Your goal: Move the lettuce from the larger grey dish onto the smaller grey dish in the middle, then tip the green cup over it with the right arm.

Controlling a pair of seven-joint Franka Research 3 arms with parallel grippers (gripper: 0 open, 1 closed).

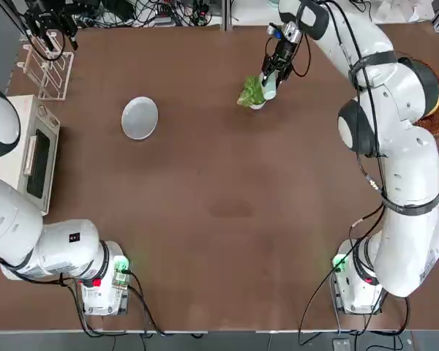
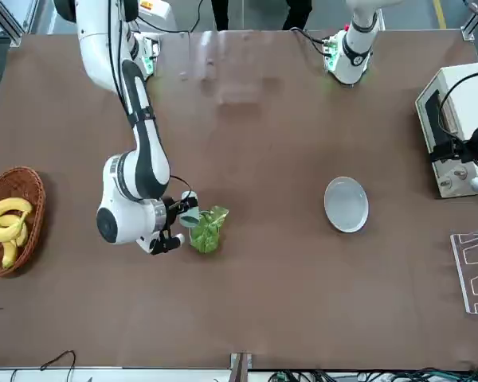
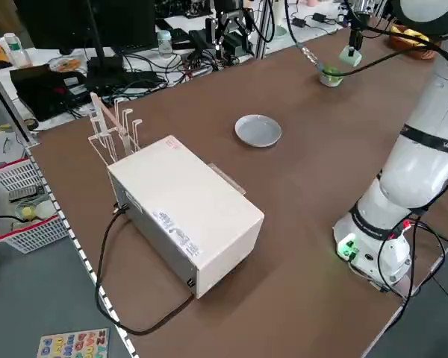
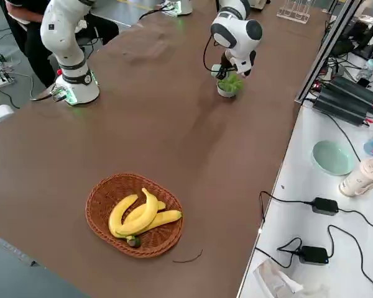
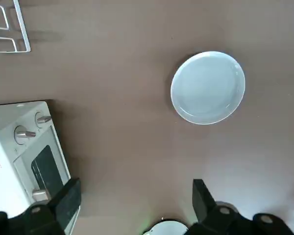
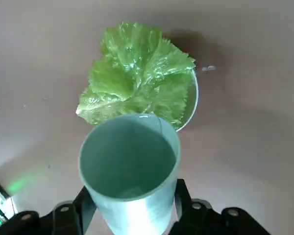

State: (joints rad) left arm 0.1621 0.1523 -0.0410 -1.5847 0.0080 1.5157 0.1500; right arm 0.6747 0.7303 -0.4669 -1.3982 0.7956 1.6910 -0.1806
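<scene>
Gripping the green cup (image 6: 129, 169) between its two fingers, the right gripper (image 1: 274, 73) hangs at the far side of the table, right of the middle, with the cup held so its open mouth faces up. The lettuce already sits in the small grey bowl (image 6: 193, 98), spilling over its rim, and the big grey plate (image 1: 140, 117) lies bare well off to the left, so the move looks done and the tipping is the step in hand. To do it well, I'd say the wrist should roll steadily with the cup's lip kept right above the leaves, not past the bowl's edge, and the grip should stay firm so the smooth cup doesn't slide out as it turns. The cup looks empty from the wrist view, so nothing much seems likely to spill; the main risk is the cup's rim knocking the light bowl or dragging the leaves out. The left gripper (image 5: 134, 208) is parked high at the far left, fingers spread wide and holding nothing, looking down on the plate and the white toaster oven (image 1: 31, 150). A white wire rack (image 1: 47, 69) stands beyond the oven, and a basket of bananas (image 2: 9, 219) sits at the table's right edge; none of it is in the way.
</scene>
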